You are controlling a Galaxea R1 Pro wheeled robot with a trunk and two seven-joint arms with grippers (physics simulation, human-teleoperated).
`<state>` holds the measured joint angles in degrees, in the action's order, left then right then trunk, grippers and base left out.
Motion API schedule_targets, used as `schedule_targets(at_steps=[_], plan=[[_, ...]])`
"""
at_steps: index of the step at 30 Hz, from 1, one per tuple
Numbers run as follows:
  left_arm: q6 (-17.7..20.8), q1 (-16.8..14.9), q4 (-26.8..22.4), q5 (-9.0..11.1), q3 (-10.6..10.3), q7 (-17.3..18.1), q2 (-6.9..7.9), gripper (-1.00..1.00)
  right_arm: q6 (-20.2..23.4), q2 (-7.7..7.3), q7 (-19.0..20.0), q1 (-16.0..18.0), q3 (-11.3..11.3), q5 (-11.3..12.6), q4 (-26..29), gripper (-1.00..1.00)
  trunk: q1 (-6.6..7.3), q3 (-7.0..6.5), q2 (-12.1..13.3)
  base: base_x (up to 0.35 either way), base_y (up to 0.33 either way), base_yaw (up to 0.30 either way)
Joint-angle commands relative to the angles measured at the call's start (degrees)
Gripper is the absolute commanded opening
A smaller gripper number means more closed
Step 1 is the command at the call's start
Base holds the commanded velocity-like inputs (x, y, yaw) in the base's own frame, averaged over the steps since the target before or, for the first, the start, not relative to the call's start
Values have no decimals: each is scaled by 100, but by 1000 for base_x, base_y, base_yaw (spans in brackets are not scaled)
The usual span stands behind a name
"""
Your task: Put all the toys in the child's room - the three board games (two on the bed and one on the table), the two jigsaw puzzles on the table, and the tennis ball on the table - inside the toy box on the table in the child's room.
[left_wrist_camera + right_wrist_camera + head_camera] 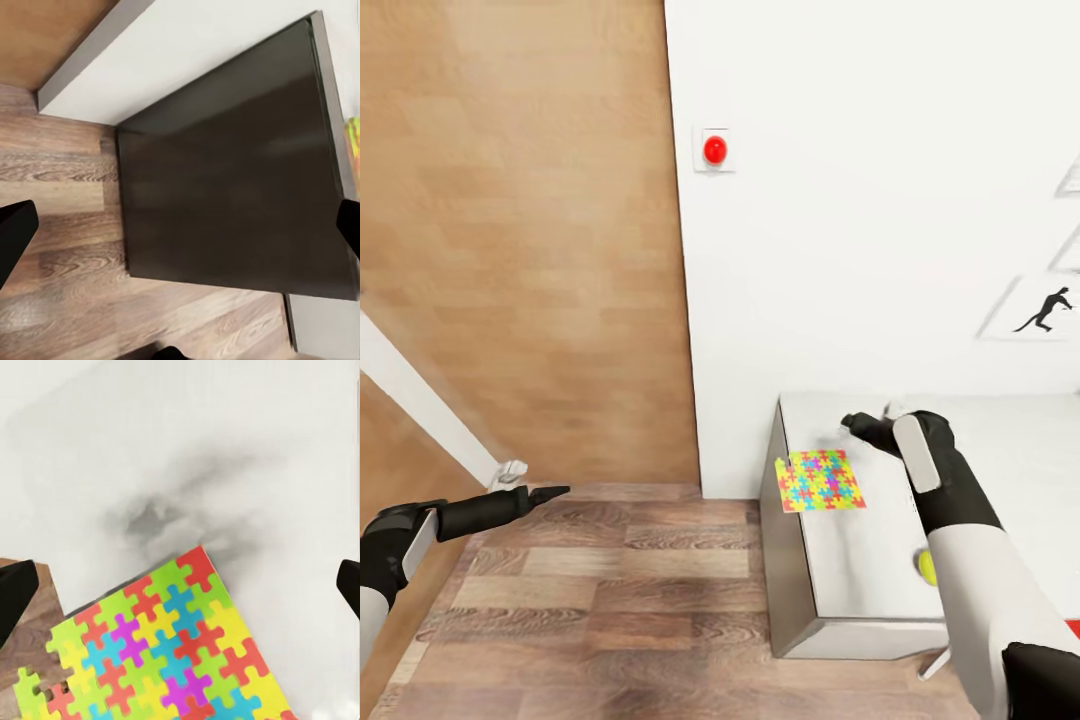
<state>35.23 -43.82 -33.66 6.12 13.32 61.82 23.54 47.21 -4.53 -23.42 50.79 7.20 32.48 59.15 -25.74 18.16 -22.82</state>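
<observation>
A flat square jigsaw puzzle box (pixel 820 480) patterned in bright interlocking pieces lies at the pale mottled counter (pixel 860 570) corner, overhanging its edge. The right pincer (pixel 866 425) hovers above, fingers apart and empty. Left pincer (pixel 550 492): cannot tell. Nothing appears stowed yet.

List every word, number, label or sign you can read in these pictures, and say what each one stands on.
No readable words or numbers anywhere.
Jigsaw puzzle box on the table: only a multicolour pattern of interlocking pieces, no lettering.
Poster on the wall: a black silhouette of a running figure, no text.
Red button on its wall plate: no marking can be made out.
</observation>
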Motion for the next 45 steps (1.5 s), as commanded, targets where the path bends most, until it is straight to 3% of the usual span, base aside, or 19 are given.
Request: schedule_targets(at_steps=[1,7,10,13,14,16,19,22,25,32,39,45], plan=[[45,-3,0,21,4,11,1,100,68,1,-51,9,0,59,105,100,-4,2,-10,0,0,-121],[44,-3,0,22,4,13,1,100,728,17,-49,-12,8,212,1286,100,-4,-49,-10,0,0,-121],[45,-3,0,23,4,14,1,100,1099,38,-42,-242,9,525,2007,100,-4,-75,-10,0,0,-120],[40,-3,0,22,4,14,1,100,1240,28,-41,-553,10,1056,2546,100,-4,-101,-10,0,0,-108],[39,-3,0,23,4,14,1,100,1279,23,-40,-755,10,1392,2732,100,-4,-109,-10,0,0,-103],[38,-3,0,22,4,14,1,100,1279,16,-40,-965,10,1735,2859,100,-4,-127,-10,0,0,-101],[37,-3,0,23,4,20,1,100,1279,8,-33,-1579,9,2578,3043,100,-4,-152,-10,0,0,-95],[35,-3,0,26,4,41,1,100,1279,20,75,-1940,-5,2838,3097,100,-4,-178,-10,0,0,-90],[31,-3,0,28,4,60,1,100,1279,47,348,-2252,-26,2943,3121,100,-4,-204,-10,0,0,-84],[28,-3,0,32,6,99,7,100,1031,88,1442,-2943,-90,2991,3138,100,-4,-265,-10,0,0,-81],[28,-3,-15,37,12,124,10,100,808,70,2454,-3061,-485,2971,3142,100,-4,-326,-10,0,0,-73],[33,-3,-17,38,9,120,8,100,447,53,2984,-3074,-521,2968,3139,100,-4,-380,-10,0,0,-19]])
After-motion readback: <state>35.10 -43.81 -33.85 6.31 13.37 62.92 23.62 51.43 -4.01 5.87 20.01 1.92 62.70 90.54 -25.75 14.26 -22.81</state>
